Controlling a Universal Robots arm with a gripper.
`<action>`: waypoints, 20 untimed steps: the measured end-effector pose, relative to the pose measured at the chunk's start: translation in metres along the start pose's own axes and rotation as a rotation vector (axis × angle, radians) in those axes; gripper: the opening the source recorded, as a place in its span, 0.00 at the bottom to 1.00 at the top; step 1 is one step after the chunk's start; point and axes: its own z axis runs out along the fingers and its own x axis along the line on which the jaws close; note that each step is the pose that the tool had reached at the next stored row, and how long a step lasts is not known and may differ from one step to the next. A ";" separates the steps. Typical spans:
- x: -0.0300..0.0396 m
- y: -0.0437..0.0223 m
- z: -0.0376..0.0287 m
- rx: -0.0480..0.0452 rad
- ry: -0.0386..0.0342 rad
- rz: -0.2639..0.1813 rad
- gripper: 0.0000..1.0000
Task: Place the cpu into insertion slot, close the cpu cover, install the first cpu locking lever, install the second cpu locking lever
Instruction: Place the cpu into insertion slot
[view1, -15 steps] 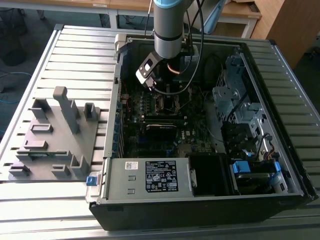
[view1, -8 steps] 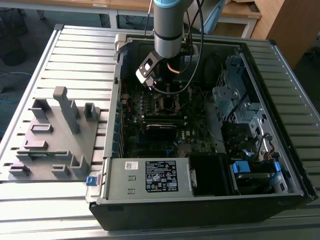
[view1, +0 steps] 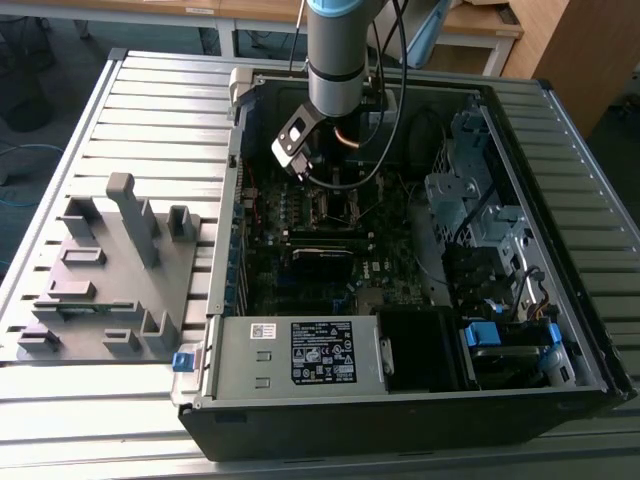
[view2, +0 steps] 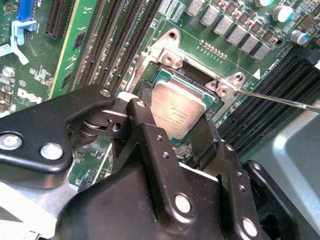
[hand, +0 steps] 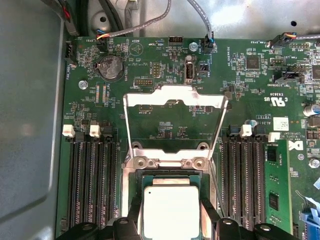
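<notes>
Cpu: there it is, the cpu (hand: 170, 206), silver top up and sitting square in the mouth of the insertion slot (hand: 170, 178).
Fingers: the gripper (view2: 173, 110) has its dark fingers (view2: 201, 131) pinching the chip by two opposite edges, one tight on each side.
Insertion slot: silvery rim all round, with long black memory slots (hand: 92, 185) banked on both flanks.
Cpu cover: the cpu cover (hand: 175, 96) is wide open, its frame tipped back off the hinge side and well clear of the chip.
Locking lever: the locking lever (view2: 280, 98) is a thin rod jutting out by the slot's corner, unlatched.
Step in hand: seating the chip, I'd say. It looks very nearly home, with cover and levers not yet done.
Doing it well: keep the chip flat and its corners matched to the slot. No sideways shove and no pressing, since the contacts beneath would likely bend.
Wider scene: the arm (view1: 340, 60) reaches down into the open computer case (view1: 400, 420) on the slatted desk (view1: 150, 110).
</notes>
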 end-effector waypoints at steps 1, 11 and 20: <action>0.0002 0.0000 0.0000 0.0000 0.0001 0.000 0.54; 0.0008 -0.0001 0.0013 0.0001 0.0018 0.000 0.54; 0.0008 -0.0001 0.0020 0.0000 0.0020 0.000 0.54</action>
